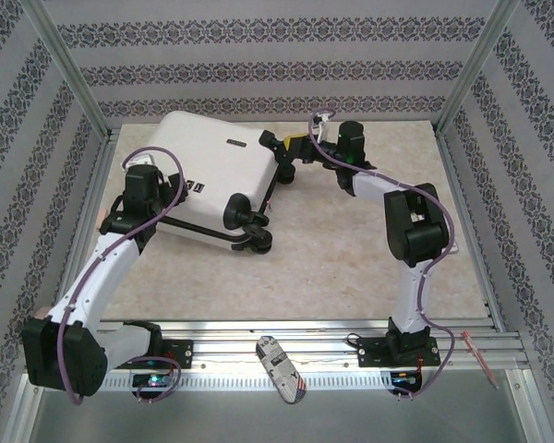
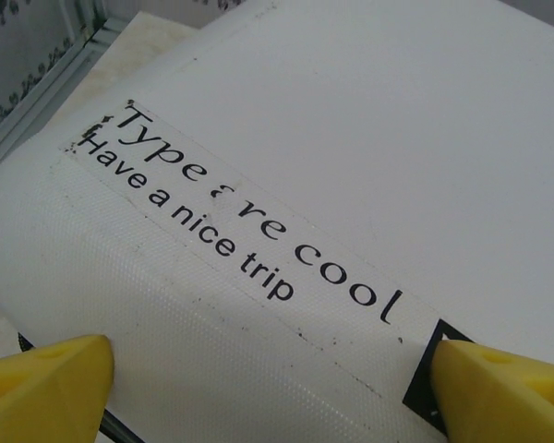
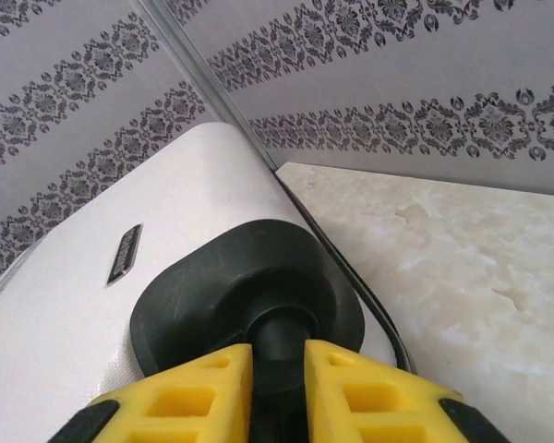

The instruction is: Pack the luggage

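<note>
The luggage (image 1: 203, 148), a white hard-shell suitcase, lies closed and flat at the back left of the table. Its black wheels (image 1: 249, 226) point toward the middle. My left gripper (image 2: 268, 392) is open over the case's left side, with its yellow fingertips (image 2: 46, 378) spread wide above the printed black words (image 2: 231, 217); nothing is between them. My right gripper (image 3: 277, 369) is shut on the black stem of a wheel (image 3: 282, 337) that sticks out of its black mount (image 3: 240, 286) at the case's far right corner, seen from above at the right gripper (image 1: 297, 148).
Patterned walls and metal frame posts (image 1: 462, 83) close in the table on three sides. The marbled tabletop (image 1: 351, 258) lies mostly bare to the right of the case. A small striped object (image 1: 283, 369) rests on the front rail, and a thin red tool (image 1: 480, 355) lies at its right end.
</note>
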